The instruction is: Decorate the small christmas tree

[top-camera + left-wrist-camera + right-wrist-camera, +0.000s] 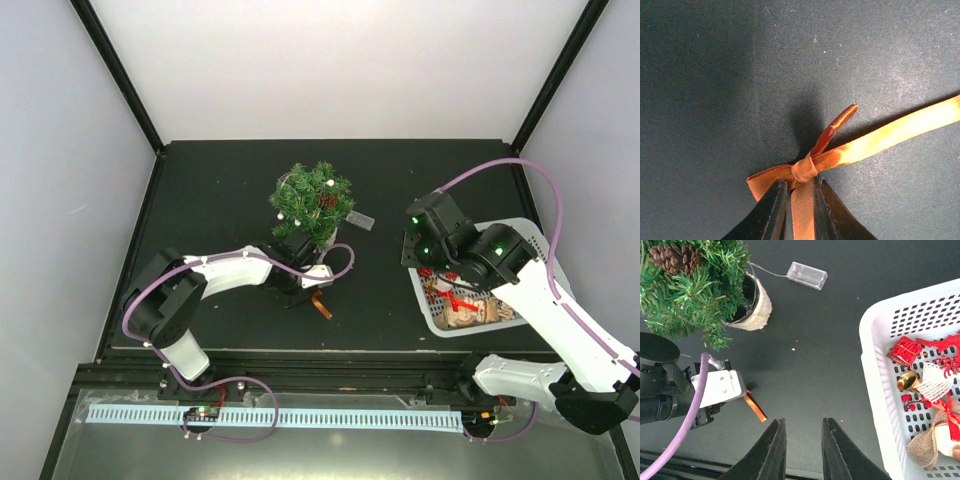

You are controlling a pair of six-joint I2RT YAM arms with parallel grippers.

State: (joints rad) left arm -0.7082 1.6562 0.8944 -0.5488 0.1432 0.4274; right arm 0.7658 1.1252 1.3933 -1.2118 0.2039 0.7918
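open table [815, 340] between small christmas tree [695, 290] and white basket [871, 370]; battery box [807, 275] intrudes.

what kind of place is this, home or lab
Probably a robot test cell, not a home: white panels and black frame posts box in a black table, left arm and right arm sit at its near edge, and the small christmas tree looks staged.
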